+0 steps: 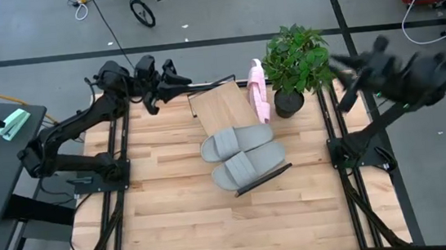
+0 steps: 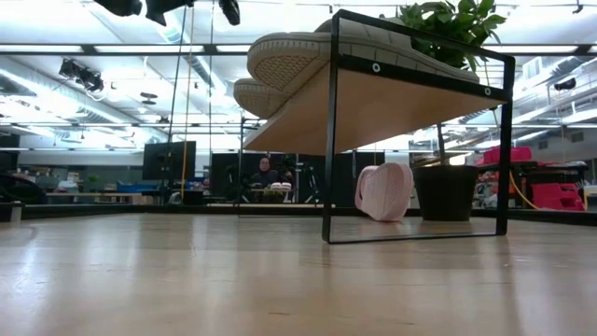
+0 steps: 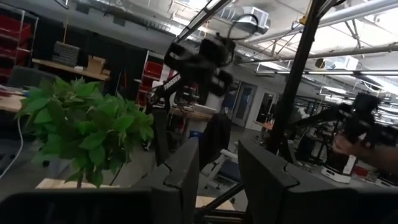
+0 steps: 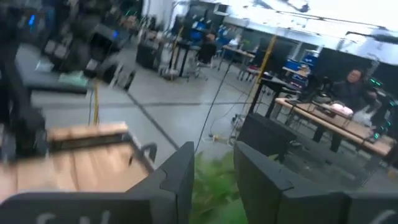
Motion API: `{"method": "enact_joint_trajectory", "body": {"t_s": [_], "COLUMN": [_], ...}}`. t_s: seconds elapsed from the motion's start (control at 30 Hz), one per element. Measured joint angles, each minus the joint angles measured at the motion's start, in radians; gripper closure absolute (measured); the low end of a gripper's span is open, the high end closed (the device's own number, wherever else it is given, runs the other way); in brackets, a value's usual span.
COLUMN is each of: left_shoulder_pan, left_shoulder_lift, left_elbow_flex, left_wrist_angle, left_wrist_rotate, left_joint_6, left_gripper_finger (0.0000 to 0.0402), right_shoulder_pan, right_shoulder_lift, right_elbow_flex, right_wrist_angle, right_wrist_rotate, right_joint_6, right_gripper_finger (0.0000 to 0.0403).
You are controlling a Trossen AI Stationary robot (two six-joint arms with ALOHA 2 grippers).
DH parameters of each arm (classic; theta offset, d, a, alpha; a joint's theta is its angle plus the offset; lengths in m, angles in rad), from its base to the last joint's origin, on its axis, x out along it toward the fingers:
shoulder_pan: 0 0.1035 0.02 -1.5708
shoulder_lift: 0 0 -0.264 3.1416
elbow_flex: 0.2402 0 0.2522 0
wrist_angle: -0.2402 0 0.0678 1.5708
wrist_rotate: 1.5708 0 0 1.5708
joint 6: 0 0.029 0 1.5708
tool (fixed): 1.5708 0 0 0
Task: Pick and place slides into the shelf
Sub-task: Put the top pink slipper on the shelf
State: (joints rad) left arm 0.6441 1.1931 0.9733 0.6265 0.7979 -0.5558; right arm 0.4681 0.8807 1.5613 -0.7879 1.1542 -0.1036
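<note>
My left gripper (image 1: 170, 72) hangs over the bench's far-left corner, two dark fingers (image 3: 186, 171) standing a little apart, nothing between them; just beside it the shelf (image 1: 219, 102), one flat light-wood board in a thin black frame, lies slantwise across the bench's middle; two grey slides (image 1: 242, 154) with wide smooth straps sit side by side on its near end; one pale pink slide (image 1: 258, 90) stands on edge at its far end, beside one leafy potted plant (image 1: 295, 61); my right gripper (image 1: 340, 63) floats at the far-right corner, fingers (image 4: 180, 177) slightly parted, empty.
</note>
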Motion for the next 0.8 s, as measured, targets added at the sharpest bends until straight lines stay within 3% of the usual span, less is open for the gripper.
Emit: {"method": "enact_joint_trajectory", "body": {"t_s": [0.27, 0.5, 0.8], "left_shoulder_pan": [0.000, -0.002, -0.002], "left_shoulder_lift": [0.033, 0.033, 0.033], "left_elbow_flex": [0.000, 0.000, 0.000], "left_wrist_angle": [-0.003, 0.013, 0.018], "left_wrist_rotate": [0.000, -0.001, -0.019], "left_joint_6": [-0.006, 0.008, 0.046], "left_gripper_finger": [0.0291, 0.0288, 0.0290], "right_shoulder_pan": [-0.115, -0.211, -0.456], "right_shoulder_lift": [0.003, 0.048, 0.133], "right_elbow_flex": [0.171, 0.236, 0.239], "right_wrist_angle": [0.000, 0.004, 0.002], "right_wrist_rotate": [0.004, -0.087, -0.400], "right_joint_6": [0.033, 0.043, 0.119], "right_gripper_finger": [0.0284, 0.0284, 0.0284]}}
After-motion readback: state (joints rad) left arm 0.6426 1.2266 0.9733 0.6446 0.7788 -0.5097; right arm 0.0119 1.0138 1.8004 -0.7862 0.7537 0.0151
